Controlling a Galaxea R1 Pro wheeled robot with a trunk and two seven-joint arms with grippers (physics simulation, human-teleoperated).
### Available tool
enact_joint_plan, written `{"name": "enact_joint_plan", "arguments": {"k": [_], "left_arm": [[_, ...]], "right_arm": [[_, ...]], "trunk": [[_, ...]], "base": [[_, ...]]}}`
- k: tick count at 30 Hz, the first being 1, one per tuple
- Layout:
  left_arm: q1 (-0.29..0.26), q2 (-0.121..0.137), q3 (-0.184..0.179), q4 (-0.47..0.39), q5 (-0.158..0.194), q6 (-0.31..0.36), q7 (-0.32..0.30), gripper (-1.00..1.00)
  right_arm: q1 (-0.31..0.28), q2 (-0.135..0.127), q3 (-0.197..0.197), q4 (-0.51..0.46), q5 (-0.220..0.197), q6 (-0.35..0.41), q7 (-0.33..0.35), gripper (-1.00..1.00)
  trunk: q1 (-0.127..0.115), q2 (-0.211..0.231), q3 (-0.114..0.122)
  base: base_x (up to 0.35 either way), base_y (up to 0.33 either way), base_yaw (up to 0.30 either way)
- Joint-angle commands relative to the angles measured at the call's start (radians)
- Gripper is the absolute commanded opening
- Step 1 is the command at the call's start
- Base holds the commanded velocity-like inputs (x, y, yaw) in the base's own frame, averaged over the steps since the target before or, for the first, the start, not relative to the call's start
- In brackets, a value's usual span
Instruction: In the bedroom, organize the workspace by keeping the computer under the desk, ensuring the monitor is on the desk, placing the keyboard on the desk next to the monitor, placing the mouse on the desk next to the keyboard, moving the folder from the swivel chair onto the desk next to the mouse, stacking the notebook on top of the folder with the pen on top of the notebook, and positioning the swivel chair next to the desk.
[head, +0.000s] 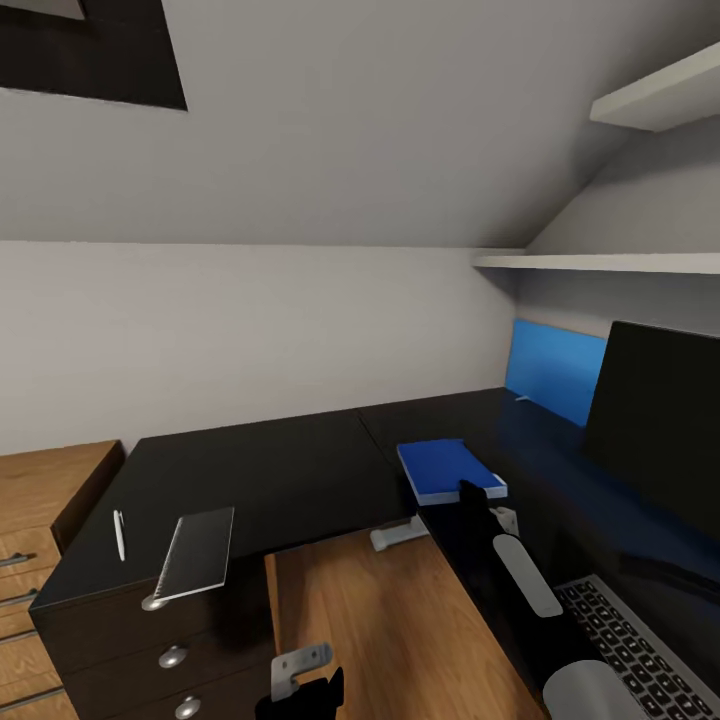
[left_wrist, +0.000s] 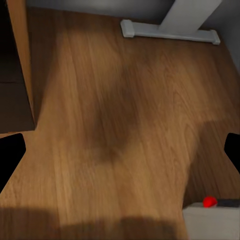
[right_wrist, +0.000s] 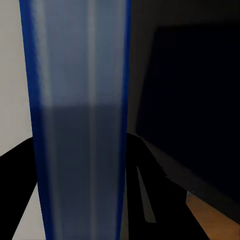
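The blue folder (head: 451, 469) is sitting level in the right gripper (head: 478, 495), over the dark desk (head: 290, 470) at about four o'clock in the head view. The right wrist view is showing its pale edge (right_wrist: 80, 120) squeezed between the black fingers (right_wrist: 15, 170). It is looking thick, flat and light, and probably stiff; gripping one edge seems right. The notebook (head: 196, 552) and pen (head: 119, 534) are lying at eight o'clock. The left gripper (left_wrist: 120, 155) is hanging wide open, holding nothing, over the wood floor (left_wrist: 125, 100).

The right arm reaches forward with its right gripper (head: 478, 492) closed on the blue folder (head: 450, 468) just past its fingers, while the left gripper (head: 300, 690) hangs low, pointing down, fingers spread apart.
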Motion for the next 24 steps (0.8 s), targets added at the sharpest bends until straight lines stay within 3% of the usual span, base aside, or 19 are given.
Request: {"name": "enact_joint_plan", "arguments": {"k": [1,6,24], "left_arm": [[-0.002,0.001,-0.003,-0.001,0.007,-0.006,0.004,1.0],[-0.002,0.001,-0.003,-0.001,0.007,-0.007,0.004,1.0],[-0.002,0.002,-0.002,-0.001,0.006,-0.006,0.002,1.0]], "right_arm": [[-0.001,-0.001,0.003,-0.001,-0.01,-0.009,-0.003,-1.0],[-0.001,-0.001,0.003,-0.001,-0.01,-0.009,-0.003,-1.0],[-0.001,0.001,0.001,-0.001,-0.018,-0.007,0.007,-1.0]], "trunk": [[0.0,-0.001,-0.001],[0.0,-0.001,-0.001],[0.0,-0.001,-0.001]], "base": [[0.2,-0.056,0.0],[0.16,-0.053,0.0],[0.005,-0.002,0.0]]}}
